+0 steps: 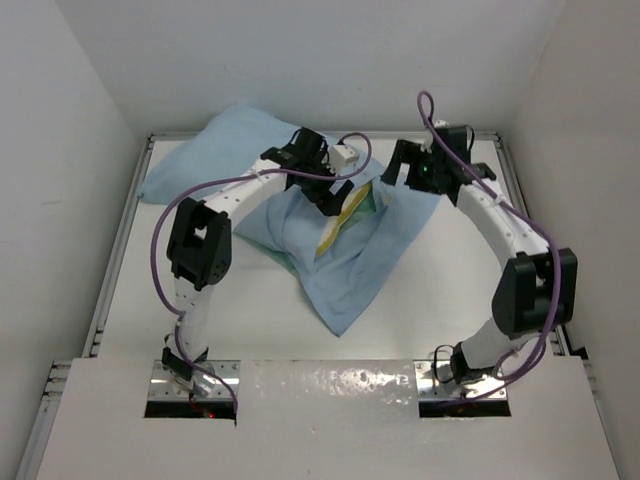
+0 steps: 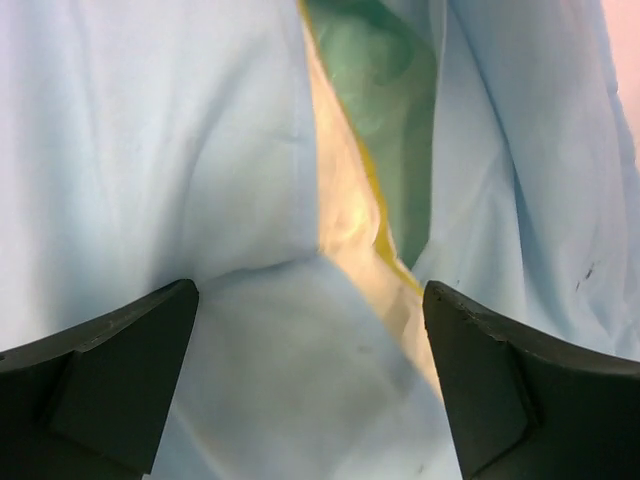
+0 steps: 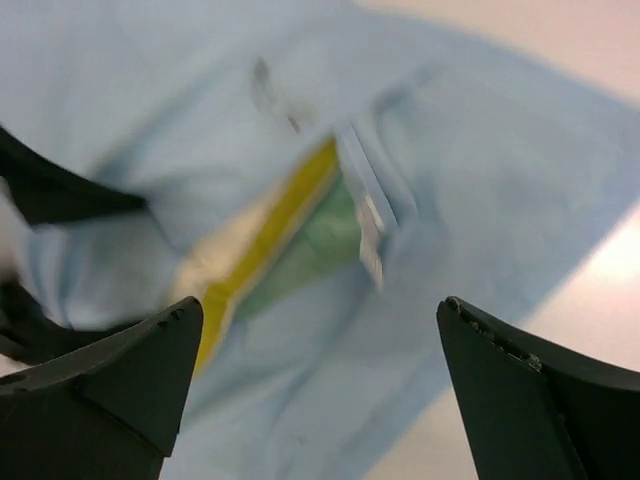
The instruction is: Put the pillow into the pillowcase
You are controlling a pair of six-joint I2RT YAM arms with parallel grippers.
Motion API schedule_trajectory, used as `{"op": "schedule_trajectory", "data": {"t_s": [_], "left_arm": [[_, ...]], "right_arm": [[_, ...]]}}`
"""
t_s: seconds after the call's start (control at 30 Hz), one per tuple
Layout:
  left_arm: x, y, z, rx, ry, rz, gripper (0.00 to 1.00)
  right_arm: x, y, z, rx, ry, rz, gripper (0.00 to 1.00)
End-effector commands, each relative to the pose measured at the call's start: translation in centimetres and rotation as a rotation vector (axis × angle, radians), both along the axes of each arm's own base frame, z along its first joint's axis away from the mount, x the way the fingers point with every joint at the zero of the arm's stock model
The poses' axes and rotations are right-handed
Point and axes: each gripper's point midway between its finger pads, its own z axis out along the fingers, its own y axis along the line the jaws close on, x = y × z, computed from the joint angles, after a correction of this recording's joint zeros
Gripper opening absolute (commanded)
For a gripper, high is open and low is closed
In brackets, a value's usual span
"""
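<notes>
The pillowcase (image 1: 350, 265) lies crumpled mid-table, light blue side out, bulging over the pillow. Only a cream strip of the pillow (image 1: 340, 228) with its yellow edge band shows in a gap in the cloth, with sea-green fabric beside it. My left gripper (image 1: 330, 197) hovers open just over that gap. In the left wrist view, the left gripper (image 2: 310, 290) has blue pillowcase cloth (image 2: 150, 150) and the pillow's edge (image 2: 345, 200) between its jaws. My right gripper (image 1: 402, 172) is open above the case's right side. The right wrist view shows the right gripper (image 3: 320, 305), the yellow band (image 3: 270, 225) and the pillowcase (image 3: 480, 170).
The case's far end (image 1: 195, 150) reaches the back left corner of the white table (image 1: 450, 290). White walls enclose the table on three sides. A raised metal rim (image 1: 115, 260) runs along the left edge. The left arm's dark gripper shows in the right wrist view (image 3: 45, 200).
</notes>
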Motion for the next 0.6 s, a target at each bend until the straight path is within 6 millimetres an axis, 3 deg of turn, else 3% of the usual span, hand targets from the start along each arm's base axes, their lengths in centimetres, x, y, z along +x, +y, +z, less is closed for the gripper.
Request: {"op": "schedule_trajectory", "data": {"t_s": [0.0,0.03,0.07,0.1,0.13,0.17,0.2,0.23,0.27,0.3,0.4,0.57], "left_arm": [[-0.7,1.1,4.8,-0.03,-0.056,0.001,0.95],[-0.8,1.5,5.4,-0.023,-0.067,0.003,0.95],[-1.4,2.2,5.9,0.0,-0.061,-0.01,0.94],[-1.7,2.5,6.1,0.017,-0.055,-0.016,0.94],[-1.6,3.0,6.5,0.041,-0.069,-0.026,0.92],[-2.6,3.7,6.0,0.075,-0.033,-0.035,0.9],[-2.9,4.1,5.8,0.097,-0.023,-0.036,0.86],[-3.2,5.0,5.3,0.133,-0.013,-0.029,0.86],[-3.9,5.5,4.7,0.159,0.014,-0.035,0.86],[-4.2,6.0,4.2,0.18,0.026,-0.03,0.87],[-5.6,7.3,2.2,0.225,0.075,-0.029,0.89],[-4.3,8.8,0.6,0.247,0.049,0.048,0.9]], "right_arm": [[-4.0,-0.6,-1.6,-0.031,0.014,-0.089,0.99],[-4.7,-0.2,-1.3,-0.035,0.0,-0.1,0.98],[-6.1,1.1,-3.1,-0.071,0.027,-0.08,0.91],[-6.5,1.9,-3.6,-0.071,0.023,-0.065,0.76],[-6.9,2.7,-4.2,-0.044,0.041,-0.072,0.33],[-7.8,3.3,-5.7,-0.03,0.078,-0.081,0.2],[-7.6,3.9,-6.0,0.011,0.079,-0.091,0.2],[-7.6,4.3,-6.7,0.067,0.108,-0.134,0.28],[-7.5,4.7,-7.7,0.096,0.126,-0.15,0.58],[-7.7,5.4,-8.2,0.138,0.15,-0.156,0.66],[-7.3,7.2,-10.1,0.128,0.184,-0.139,0.77],[-5.3,9.1,-13.2,0.13,0.243,-0.16,0.8]]}}
